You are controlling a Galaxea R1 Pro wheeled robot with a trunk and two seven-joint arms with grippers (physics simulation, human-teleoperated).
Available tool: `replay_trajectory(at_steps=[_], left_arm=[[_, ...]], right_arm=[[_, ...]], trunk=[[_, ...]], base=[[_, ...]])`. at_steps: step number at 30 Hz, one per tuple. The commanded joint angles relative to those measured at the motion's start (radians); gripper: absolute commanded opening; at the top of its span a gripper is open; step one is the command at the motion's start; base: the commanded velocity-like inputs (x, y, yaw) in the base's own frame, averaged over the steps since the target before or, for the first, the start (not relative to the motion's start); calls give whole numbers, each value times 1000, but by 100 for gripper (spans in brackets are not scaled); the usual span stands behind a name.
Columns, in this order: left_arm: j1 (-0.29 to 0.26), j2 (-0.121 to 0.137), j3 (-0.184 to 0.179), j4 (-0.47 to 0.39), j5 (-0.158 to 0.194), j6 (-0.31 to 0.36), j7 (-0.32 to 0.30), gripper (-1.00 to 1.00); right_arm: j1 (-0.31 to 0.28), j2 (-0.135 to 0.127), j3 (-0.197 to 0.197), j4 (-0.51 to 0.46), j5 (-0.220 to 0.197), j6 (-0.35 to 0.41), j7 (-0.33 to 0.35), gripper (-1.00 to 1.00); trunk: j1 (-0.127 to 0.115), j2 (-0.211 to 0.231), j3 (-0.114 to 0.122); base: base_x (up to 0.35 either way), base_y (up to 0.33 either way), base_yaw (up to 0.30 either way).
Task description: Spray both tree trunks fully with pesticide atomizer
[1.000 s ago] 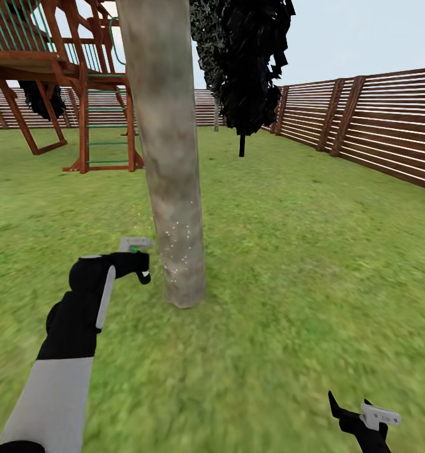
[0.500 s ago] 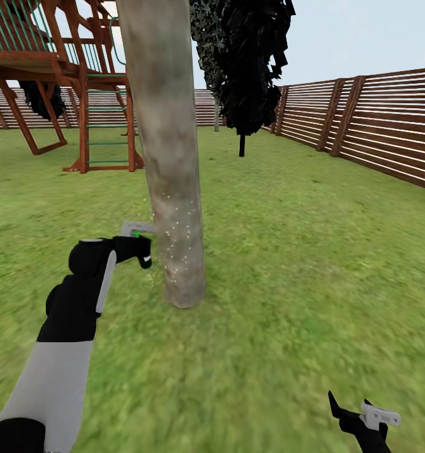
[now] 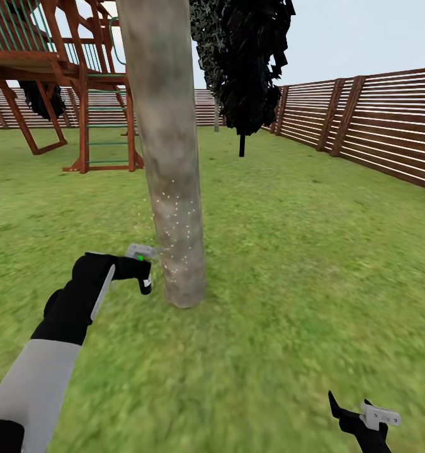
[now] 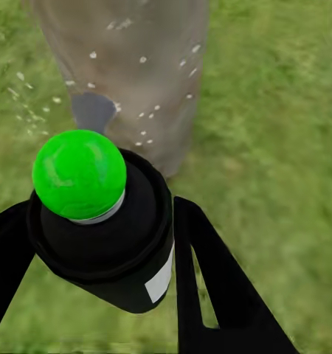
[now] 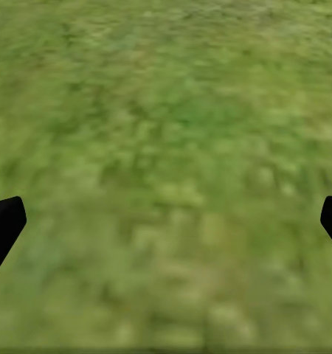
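My left gripper (image 3: 140,267) is shut on the pesticide atomizer (image 3: 141,253), a small dark bottle with a green top (image 4: 79,174), held just left of the thick grey-beige tree trunk (image 3: 168,157) near its base. White droplets speckle the lower trunk (image 4: 136,66) and hang in the air beside it. Its black fingers (image 4: 210,287) clamp the bottle's sides. A second tree (image 3: 243,63) with dark jagged foliage stands further back. My right gripper (image 3: 363,418) hangs low at the right over grass, its fingertips (image 5: 4,221) wide apart and empty.
Green lawn (image 3: 300,251) spreads all around. A red-brown wooden play tower (image 3: 67,82) stands at the back left. A brown slatted fence (image 3: 363,119) runs along the right and rear.
My left gripper with the atomizer rose beside the trunk, then dropped lower again. Droplet specks on the trunk have spread. The right arm has not moved.
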State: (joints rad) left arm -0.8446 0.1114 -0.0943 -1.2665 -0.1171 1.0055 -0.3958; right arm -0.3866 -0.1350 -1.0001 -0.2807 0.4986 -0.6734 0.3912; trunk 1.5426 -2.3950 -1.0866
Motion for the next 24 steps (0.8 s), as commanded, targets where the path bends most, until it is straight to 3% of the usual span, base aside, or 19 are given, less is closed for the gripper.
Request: replay_trajectory(at_steps=[1,5,14,16,17,19,20,21,24], left_arm=[[0,9,-1,5,7,0,-11,-100],[7,16,-4,1,0,0,-20,-100],[9,19,2,5,-3,-5,-14,-100],[60,20,2,12,-16,-14,0,-100],[90,17,2,15,-18,-34,38,-100],[129,9,4,29,-15,-92,121,-100],[150,-4,5,87,7,-188,197,-100],[157,-15,9,175,40,-270,260,-100],[160,-21,26,356,141,-475,362,-100]], right_arm=[[0,0,0,0,0,0,0,100],[0,0,0,0,0,0,0,100],[0,0,0,0,0,0,0,100],[0,0,0,0,1,0,0,100],[0,0,1,0,1,0,0,100],[0,1,1,0,1,0,0,100],[0,1,1,0,1,0,0,100],[0,1,1,0,1,0,0,100],[0,2,1,1,1,0,0,100]], trunk=[[0,0,0],[0,0,0],[0,0,0],[0,0,0],[0,0,0],[0,0,0],[0,0,0],[0,0,0],[0,0,0]], base=[[0,0,0],[76,42,0],[198,224,0],[19,29,0],[5,7,0],[2,2,0],[0,0,0],[0,0,24],[0,0,105]])
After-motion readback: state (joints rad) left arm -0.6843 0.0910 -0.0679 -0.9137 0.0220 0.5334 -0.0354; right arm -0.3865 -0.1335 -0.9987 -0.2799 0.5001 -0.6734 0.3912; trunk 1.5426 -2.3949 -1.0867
